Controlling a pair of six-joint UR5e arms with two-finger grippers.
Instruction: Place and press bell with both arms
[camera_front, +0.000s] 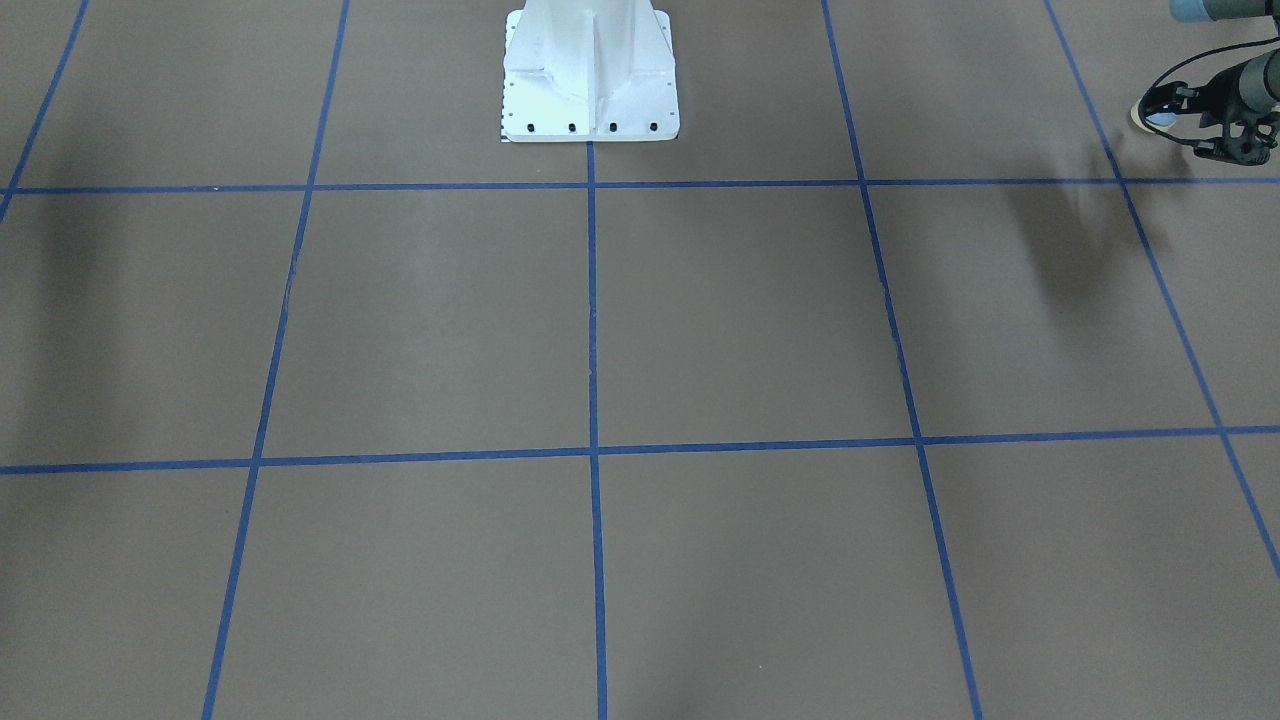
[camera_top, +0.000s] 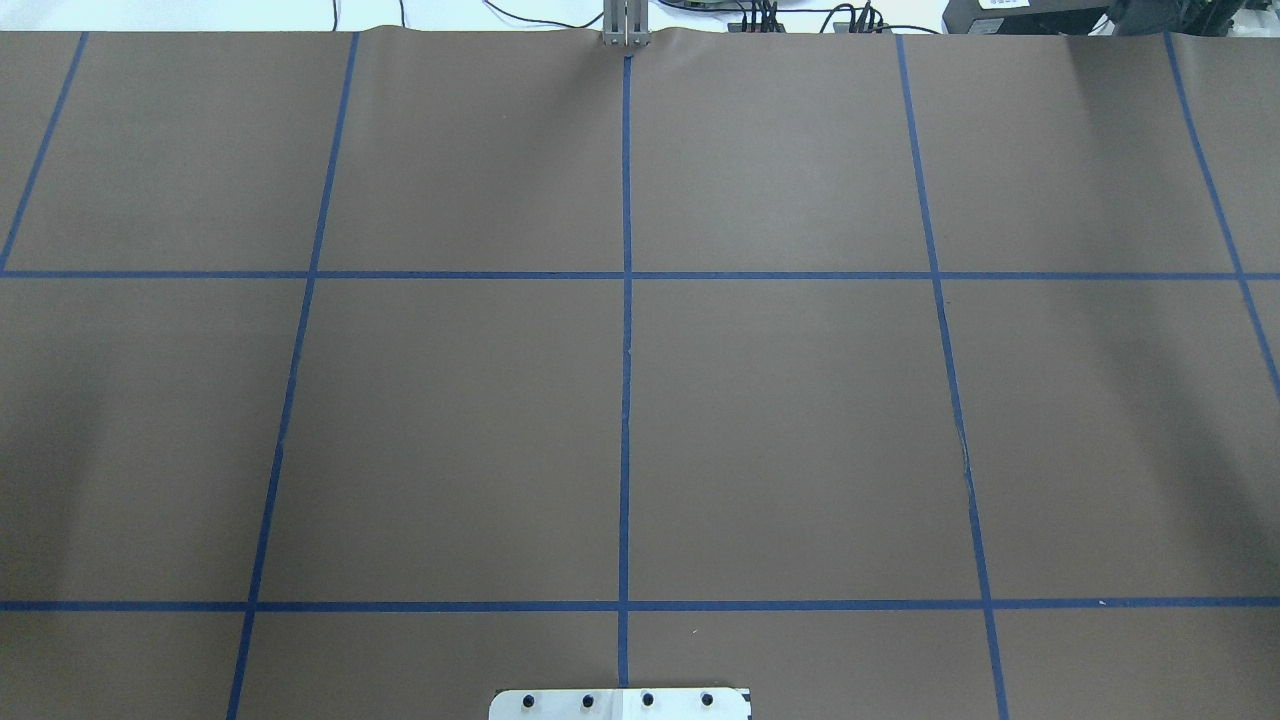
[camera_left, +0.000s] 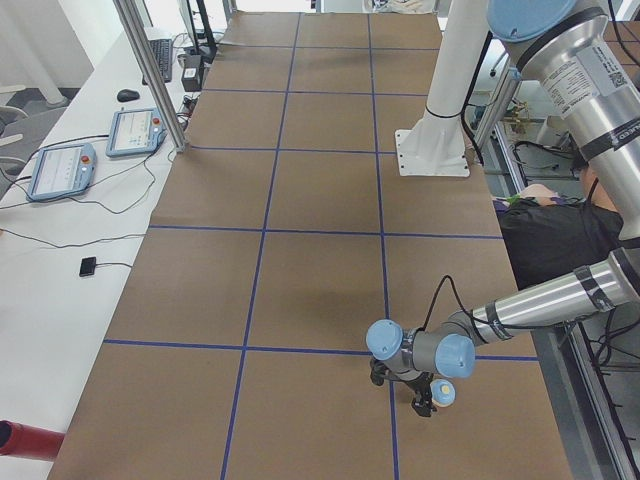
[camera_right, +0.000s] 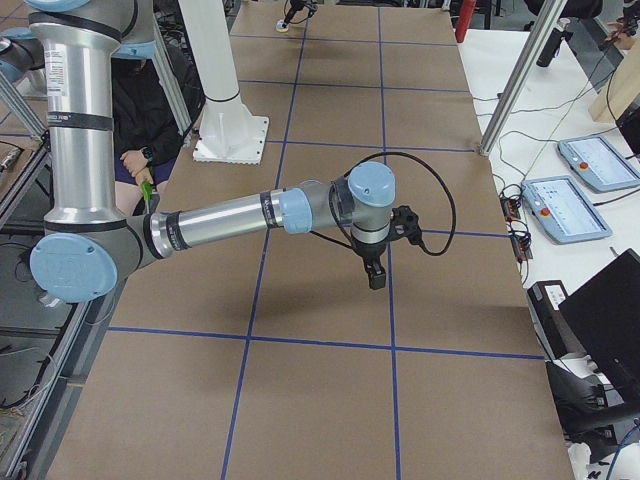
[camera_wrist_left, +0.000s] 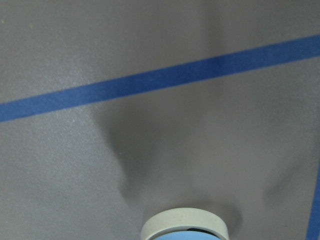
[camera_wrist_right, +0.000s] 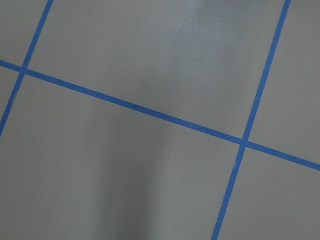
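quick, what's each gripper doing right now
Left gripper: open beside the small light-blue call bell with cream rim.
Right gripper: cannot tell, it shows only in the side view.

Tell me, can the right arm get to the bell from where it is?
Probably not. The bell is by the left fingers at the far left end of the table; the right arm hangs over its own side. Nothing blocks it, but the gap looks too wide.

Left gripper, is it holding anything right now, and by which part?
The left gripper is holding nothing; its jaws are open beside the bell.
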